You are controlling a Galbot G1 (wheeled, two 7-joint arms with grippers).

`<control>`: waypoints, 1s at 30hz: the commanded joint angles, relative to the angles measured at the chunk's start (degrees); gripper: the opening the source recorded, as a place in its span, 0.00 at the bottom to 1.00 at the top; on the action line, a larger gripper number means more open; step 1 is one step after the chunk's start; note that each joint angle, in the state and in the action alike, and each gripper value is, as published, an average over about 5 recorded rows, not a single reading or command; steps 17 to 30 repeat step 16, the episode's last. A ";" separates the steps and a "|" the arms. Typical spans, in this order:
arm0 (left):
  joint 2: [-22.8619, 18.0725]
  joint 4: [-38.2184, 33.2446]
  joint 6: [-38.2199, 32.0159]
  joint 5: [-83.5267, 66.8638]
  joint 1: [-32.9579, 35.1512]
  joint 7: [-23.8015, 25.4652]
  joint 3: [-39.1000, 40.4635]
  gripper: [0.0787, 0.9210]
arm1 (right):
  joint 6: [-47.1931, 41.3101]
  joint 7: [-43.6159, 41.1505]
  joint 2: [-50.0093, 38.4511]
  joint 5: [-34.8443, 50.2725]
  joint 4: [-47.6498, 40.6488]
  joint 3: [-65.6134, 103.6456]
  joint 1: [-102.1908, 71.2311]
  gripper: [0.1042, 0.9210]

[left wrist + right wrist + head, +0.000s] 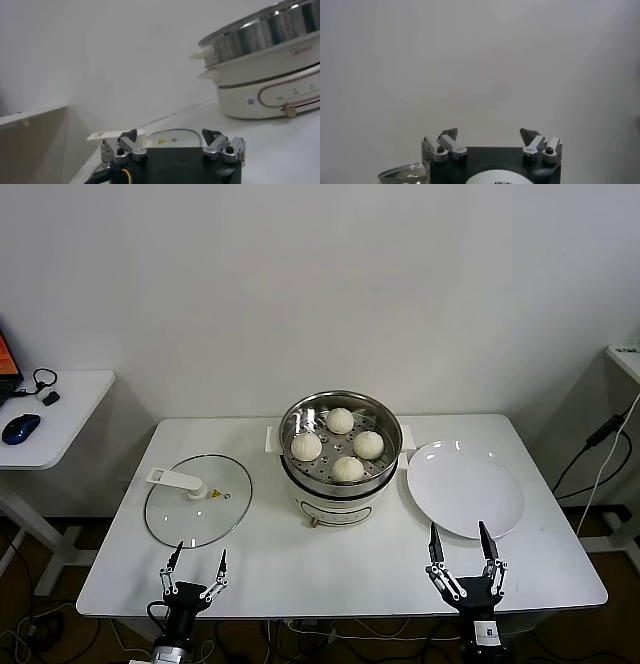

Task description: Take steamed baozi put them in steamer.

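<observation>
Several cream-white pleated baozi lie on the perforated floor of the shiny steel steamer, which stands on a white cooker base at the table's middle. The steamer also shows in the left wrist view. My left gripper is open and empty at the table's front edge, in front of the glass lid. My right gripper is open and empty at the front edge, in front of the white plate.
The glass lid with a white handle lies left of the steamer and shows in the left wrist view. The round white plate lies to the steamer's right. A side table with a blue mouse stands at the far left.
</observation>
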 commanded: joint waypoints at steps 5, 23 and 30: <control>-0.36 -0.65 -0.08 0.34 0.36 -0.05 0.00 0.88 | 2.35 0.54 1.05 -0.91 -0.21 -0.32 -3.20 0.88; -0.44 -0.92 -0.08 0.37 0.51 -0.05 -0.12 0.88 | 2.17 0.46 0.70 -0.78 -0.13 -0.24 -3.44 0.88; -0.44 -0.92 -0.08 0.37 0.51 -0.05 -0.12 0.88 | 2.17 0.46 0.70 -0.78 -0.13 -0.24 -3.44 0.88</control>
